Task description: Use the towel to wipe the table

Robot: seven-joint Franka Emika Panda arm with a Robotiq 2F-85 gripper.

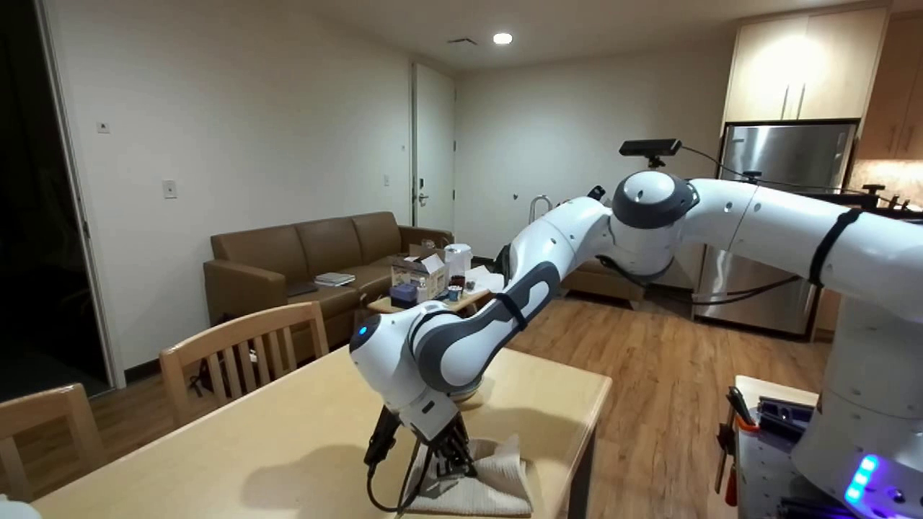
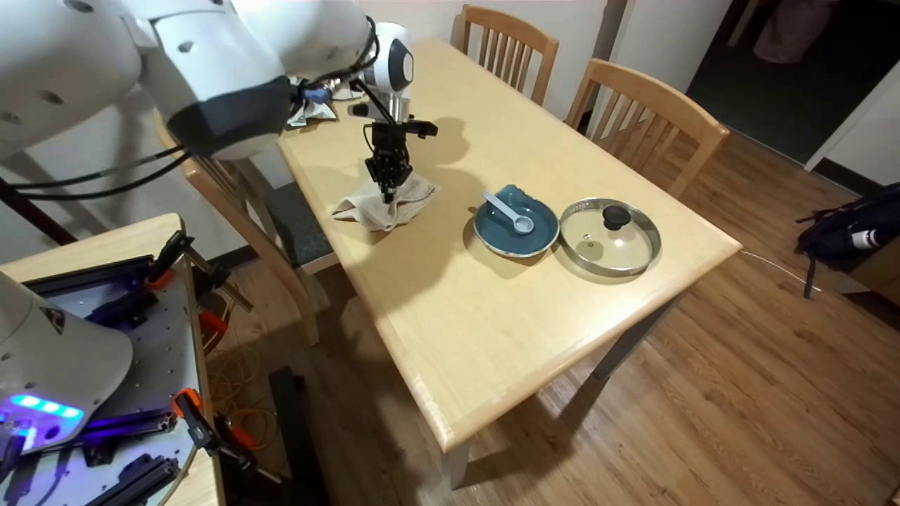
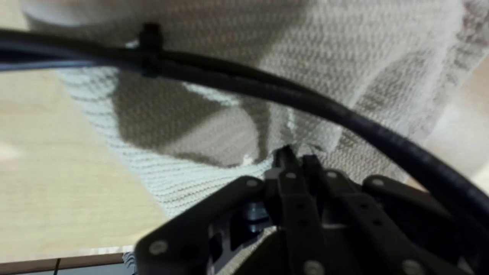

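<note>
thick black flexible cable (image 3: 336,110), one, nearest in the wrist view, arched from side to side. black jointed two-finger gripper (image 3: 298,156), one, pointing down; fingertips drawn together, judged to be clamped on a pinch of a small whitish-beige ribbed-knit towel (image 2: 380,213). towel: one, gathered at the fingertips, remainder in loose folds, one of them raised; lies on a large rectangular smooth-topped light tan wooden table (image 2: 534,309), near the long edge facing the white robot base (image 2: 70,358). step in hand, as judged: wiping, with cloth gripped and resting down on the wood. handling, recommended: tips low enough for the folds to drag flat, yet not so low that the hard ends scrape; travel level, in slow, long, overlapping strokes, letting the loose part trail behind the pinch rather than bunch beneath it; first stroke inward from the edge, since an outward one would likely carry cloth over the side; pinch firm through each change of direction, soft knit being apt to slip; cable slack to be watched for snagging on the raised fold. obstacles, further along the surface: shallow round dark teal dish (image 2: 496,232), one, with a pale blue-grey spoon (image 2: 522,224) lying in it; round steel-rimmed clear glass lid (image 2: 598,242), black-knobbed, one, just beside the dish; both apart from the towel; strokes best turned back short of them.
</note>
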